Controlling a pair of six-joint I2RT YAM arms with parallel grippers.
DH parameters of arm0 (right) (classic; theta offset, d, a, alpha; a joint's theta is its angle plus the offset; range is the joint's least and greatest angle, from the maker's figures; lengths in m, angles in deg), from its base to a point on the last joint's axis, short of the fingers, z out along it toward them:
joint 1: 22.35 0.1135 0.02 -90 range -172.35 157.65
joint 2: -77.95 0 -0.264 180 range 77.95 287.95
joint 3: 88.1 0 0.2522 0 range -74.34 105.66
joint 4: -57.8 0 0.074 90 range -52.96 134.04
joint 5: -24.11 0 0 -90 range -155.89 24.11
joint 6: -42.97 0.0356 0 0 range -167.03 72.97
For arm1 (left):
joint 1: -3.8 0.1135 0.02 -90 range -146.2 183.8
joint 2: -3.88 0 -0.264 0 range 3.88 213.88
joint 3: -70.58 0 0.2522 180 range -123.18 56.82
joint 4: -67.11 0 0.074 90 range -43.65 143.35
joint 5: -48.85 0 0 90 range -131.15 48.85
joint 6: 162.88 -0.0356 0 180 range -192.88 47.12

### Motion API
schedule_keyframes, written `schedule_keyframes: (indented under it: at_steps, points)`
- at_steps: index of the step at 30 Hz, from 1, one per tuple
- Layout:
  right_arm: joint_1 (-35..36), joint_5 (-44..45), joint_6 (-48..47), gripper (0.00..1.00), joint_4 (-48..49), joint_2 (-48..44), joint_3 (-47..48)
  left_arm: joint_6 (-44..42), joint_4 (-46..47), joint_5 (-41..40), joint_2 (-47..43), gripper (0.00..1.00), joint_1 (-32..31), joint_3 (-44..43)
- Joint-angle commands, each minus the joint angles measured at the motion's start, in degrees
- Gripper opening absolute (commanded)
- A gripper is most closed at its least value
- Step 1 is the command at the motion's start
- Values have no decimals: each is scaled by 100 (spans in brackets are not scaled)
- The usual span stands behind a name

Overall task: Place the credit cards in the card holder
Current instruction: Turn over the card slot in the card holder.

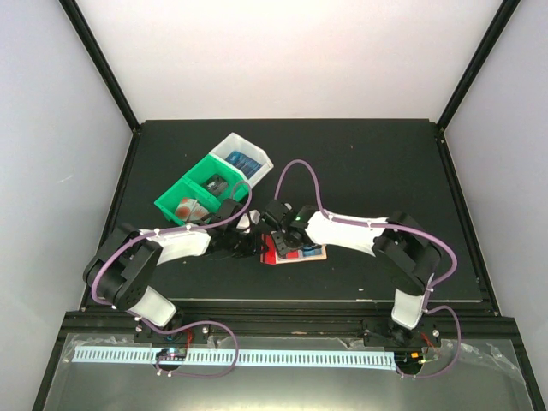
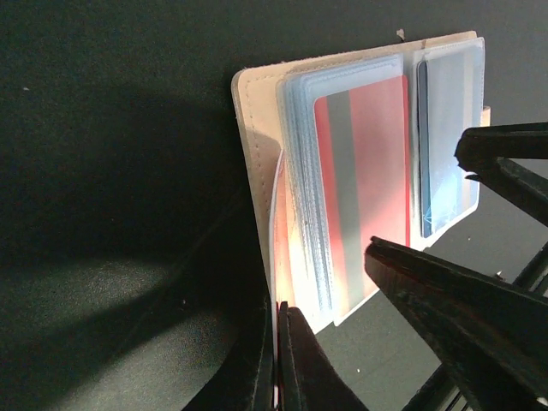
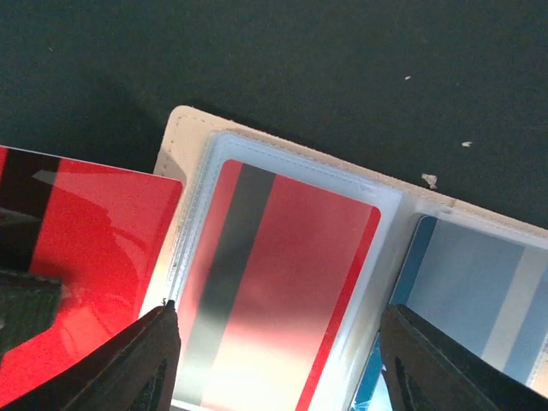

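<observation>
**Meanwhile at desk centre: holder open, two cards sleeved**

Broadly, the black desk point(image 1: 360, 171) carries everything, and both arms reach in from the 6 o'clock edge to meet near its middle. At about 10 o'clock from that meeting point stand a green bin point(image 1: 190, 195) and, touching it on its far side, a white bin point(image 1: 242, 156), each with small items inside that are too small to name.

The card holder point(image 2: 257, 154) lies open at the desk's centre, its tan cover framing a stack of clear plastic sleeves. One red card point(image 3: 282, 282) with a grey stripe sits inside the front sleeve. At 3 o'clock from it in the right wrist view, a blue card point(image 3: 479, 300) sits in the neighbouring sleeve. At 9 o'clock, a second red card point(image 3: 94, 248) is held outside the sleeves, partly over the holder's edge.

The left gripper point(image 2: 278, 360) is closed on the second red card, holding it between its fingers at the edge of the holder's cover. The right gripper point(image 3: 278, 368) stands wide apart with nothing between its fingers, one finger at each side of the sleeved red card, just above it.
</observation>
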Motion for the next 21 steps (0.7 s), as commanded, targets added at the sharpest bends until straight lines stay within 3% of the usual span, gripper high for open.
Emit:
schedule_keyframes:
  at_steps: [1,10,21]
  points:
    - [96,428,19,66,-240,199,194,-33,19,-207,126,2,-13,128]
    - [322,254,-118,79,-169,422,323,4,45,-178,117,1,40,211]
    - [324,1174,354,74,-512,532,298,47,65,-186,142,2,75,285]
